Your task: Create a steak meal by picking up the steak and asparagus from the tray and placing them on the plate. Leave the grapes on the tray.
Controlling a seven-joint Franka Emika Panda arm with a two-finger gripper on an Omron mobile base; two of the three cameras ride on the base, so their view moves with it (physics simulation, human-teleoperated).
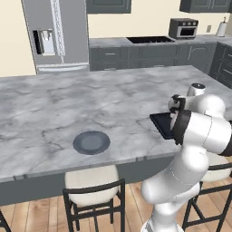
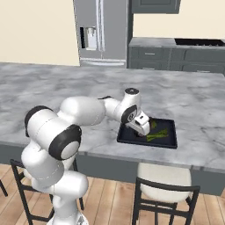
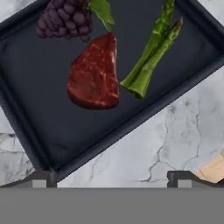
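Grapes (image 3: 63, 19), cut off at the frame edge, share the tray (image 3: 26, 83) with steak (image 3: 94, 74) and asparagus (image 3: 153, 50); the hand (image 3: 111, 177) hovers, fingers apart; plate (image 1: 91, 142) bare.

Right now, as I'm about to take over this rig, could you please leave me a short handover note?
Gripper: open, empty, hovering over the tray's near edge.
Tray: on the marble counter, holding the steak, the asparagus beside it, and the grapes at the steak's far end.
Plate: on the same counter, apart from the tray, nothing on it.
Done: nothing moved yet.
Left: put steak and asparagus on the plate; leave the grapes.
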